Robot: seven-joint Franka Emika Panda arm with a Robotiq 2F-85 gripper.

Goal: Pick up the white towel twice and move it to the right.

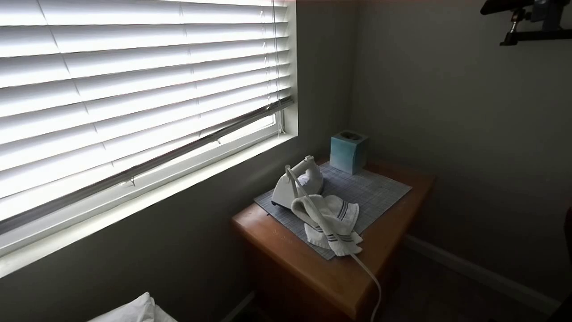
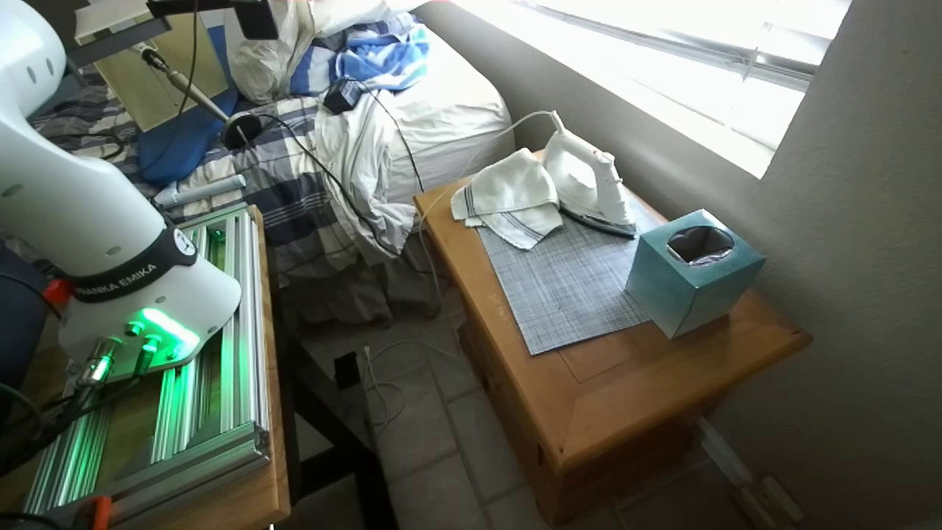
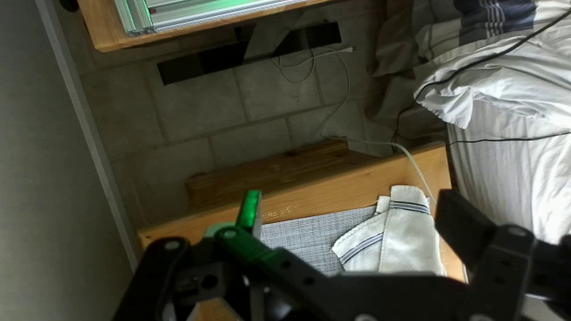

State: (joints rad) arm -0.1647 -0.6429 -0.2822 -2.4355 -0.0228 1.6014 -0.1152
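Note:
A white towel with dark stripes lies crumpled on the small wooden table in both exterior views (image 1: 328, 217) (image 2: 511, 188). It rests partly on a grey placemat (image 1: 380, 192), beside a white iron (image 2: 578, 173). In an exterior view the iron's cord passes in front of the towel. In the wrist view the towel (image 3: 408, 240) shows beyond the fingers, its lower part hidden by the gripper body. My gripper (image 3: 352, 210) is open, its fingers wide apart with nothing between them, above the table. The gripper shows at the top right corner of one exterior view, but not in the other.
A teal tissue box (image 1: 346, 154) (image 2: 692, 272) stands on the table near the wall. The window wall runs along one table side. A bed (image 2: 441, 110) lies past the towel's end. The cord (image 3: 412, 162) hangs over the table edge. The arm base (image 2: 154, 309) stands on a separate bench.

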